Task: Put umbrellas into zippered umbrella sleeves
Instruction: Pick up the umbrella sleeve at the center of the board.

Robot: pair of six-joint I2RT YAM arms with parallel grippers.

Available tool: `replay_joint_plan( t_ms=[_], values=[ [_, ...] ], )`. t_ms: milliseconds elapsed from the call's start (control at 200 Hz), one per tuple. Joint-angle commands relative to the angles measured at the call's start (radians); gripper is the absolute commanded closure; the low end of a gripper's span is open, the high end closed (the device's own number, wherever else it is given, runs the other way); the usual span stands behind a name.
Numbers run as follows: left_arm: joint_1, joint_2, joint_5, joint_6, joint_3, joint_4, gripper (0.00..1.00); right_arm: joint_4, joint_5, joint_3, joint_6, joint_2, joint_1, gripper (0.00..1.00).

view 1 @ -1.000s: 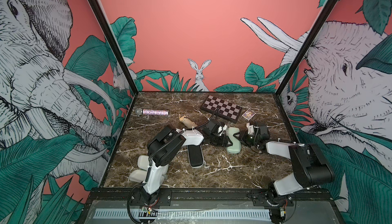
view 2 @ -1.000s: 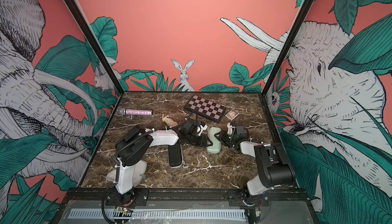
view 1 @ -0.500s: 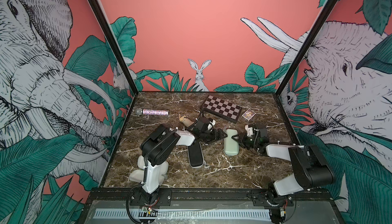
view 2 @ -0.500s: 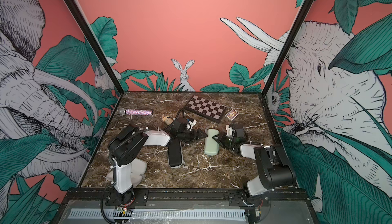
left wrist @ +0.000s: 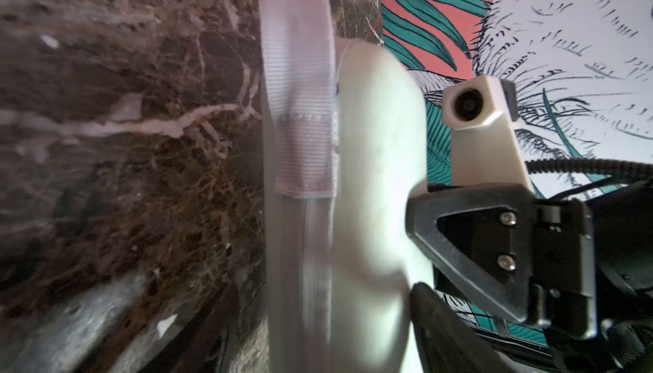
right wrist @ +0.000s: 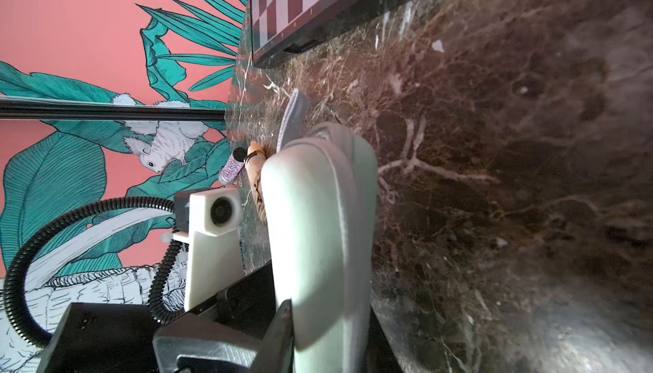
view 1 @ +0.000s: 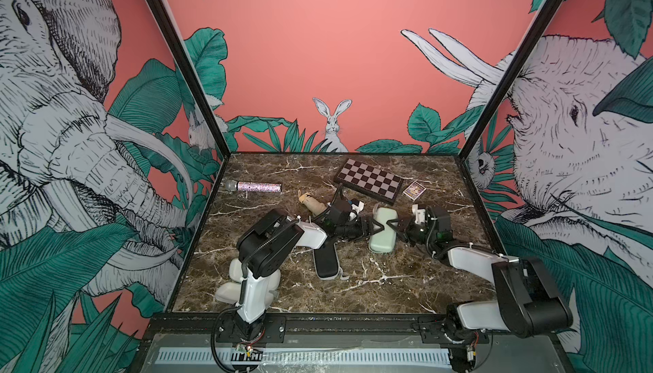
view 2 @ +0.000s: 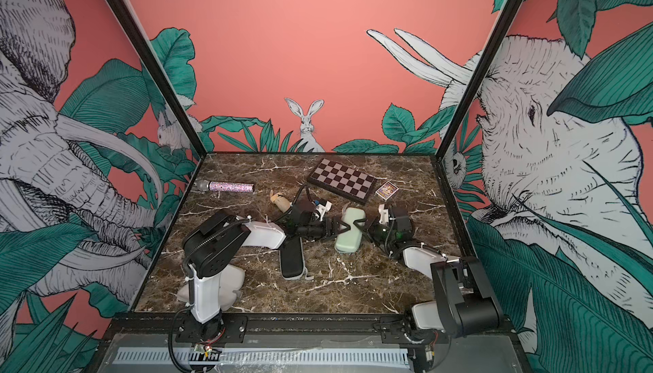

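Both arms stretch low over the tabletop (view 1: 388,290) and meet at the mint green sleeve (view 1: 380,244). It is held up off the table near the middle with its two shells together and its grey loop (right wrist: 293,117) at the end toward the back wall. The left tool (view 1: 378,228) comes at it from one long side and the right tool (view 1: 394,228) from the opposite side. Their tips almost meet over the middle of the case.

Each wrist view shows the other arm's finger lying on the domed upper shell. Both wrists are rolled onto their sides, which to my eye suits getting a finger at the seam where the zip runs. The left tool is spread wide and closing, while the right tool has stopped partly closed, most likely on the case, which fills both close views and hides the lower fingers.

Flanking it makes sense for a two-armed job. I judge a hard, rounded case like this would twist away if pushed from one side only, so one arm braces while the other works.

The tan umbrella (view 1: 312,203) lies loose just behind the left forearm, handy for loading. The black sleeve (view 1: 327,263) lies on the nearer side of that forearm. The beige sleeve (view 1: 226,291) sits by the left arm's base, partly hidden. No mint umbrella shows loose on the marble.
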Motion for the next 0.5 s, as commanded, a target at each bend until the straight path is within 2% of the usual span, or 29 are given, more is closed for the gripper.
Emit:
replay_joint_plan(
  t_ms=[0, 135, 295, 495],
  values=[
    [-0.009, -0.019, 0.011, -0.049, -0.007, 0.078, 0.28, 0.120, -0.017, 0.020, 0.079, -0.030, 0.017, 0.82],
    [-0.014, -0.044, 0.011, -0.061, 0.015, 0.101, 0.28, 0.134, 0.022, 0.018, 0.090, -0.040, 0.038, 0.81],
    [-0.025, -0.066, 0.011, -0.075, 0.030, 0.106, 0.34, 0.196, 0.061, 0.002, 0.108, -0.036, 0.048, 0.79],
    [-0.027, -0.083, 0.011, -0.081, 0.022, 0.130, 0.49, 0.258, 0.051, -0.010, 0.117, -0.003, 0.060, 0.72]
  ],
)
